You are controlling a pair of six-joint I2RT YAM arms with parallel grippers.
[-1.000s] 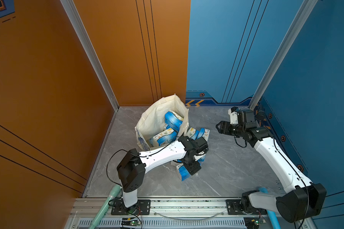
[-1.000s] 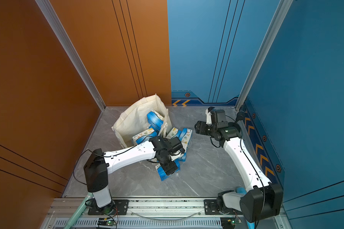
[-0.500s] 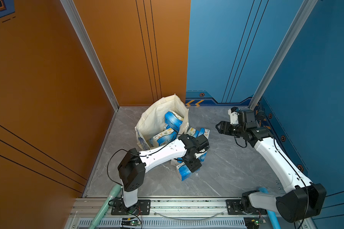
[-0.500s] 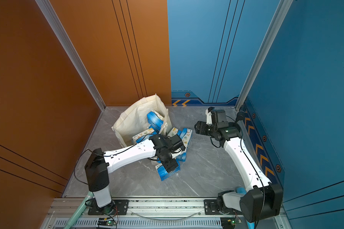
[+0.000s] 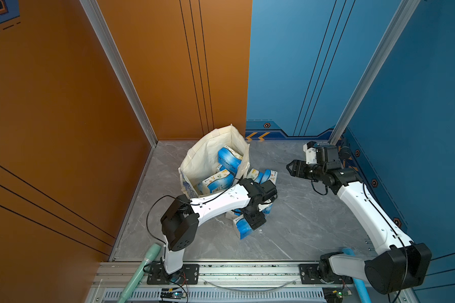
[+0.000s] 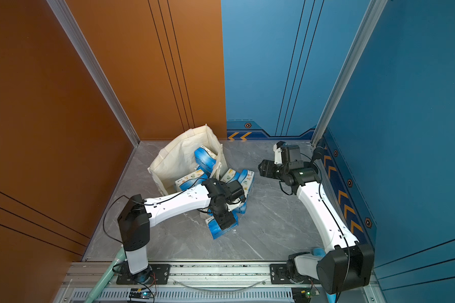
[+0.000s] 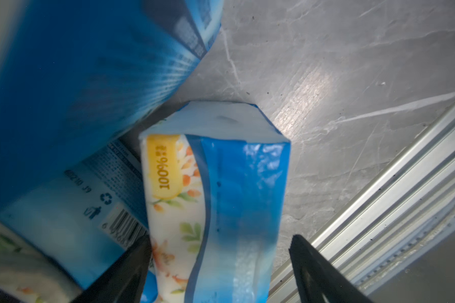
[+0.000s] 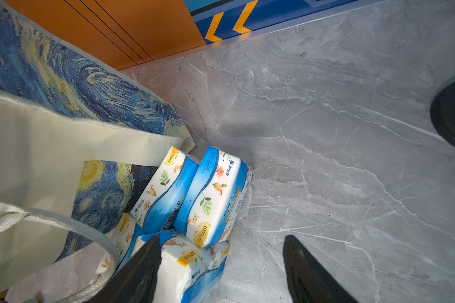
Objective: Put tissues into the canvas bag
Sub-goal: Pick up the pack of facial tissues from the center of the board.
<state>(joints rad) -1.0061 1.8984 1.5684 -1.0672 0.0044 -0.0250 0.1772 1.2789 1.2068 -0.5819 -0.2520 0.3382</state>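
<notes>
Rail: the metal rail [image 5: 247,270] is closest, and both arms stand on it.
Left gripper: the left gripper [image 5: 255,223] points down at the nearest pack [image 5: 243,232], ready to pick it up, I think.
Left fingers: the fingers [image 7: 315,270] are wide, one on each side of that pack. A little gap shows by one, so there is no squeeze yet.
Pile: more tissues [image 5: 263,175] lie in a heap on the grey floor [image 5: 313,225], right against the bag, so each trip is short.
Right gripper: the right gripper [image 5: 289,168] hangs in the air beside the heap. Its fingers are wide and hold nothing, and it is out of the way.
Canvas bag: the canvas bag [image 5: 200,157] stands farthest. Its mouth is open wide so packs can drop in, and some tissues are inside.
</notes>
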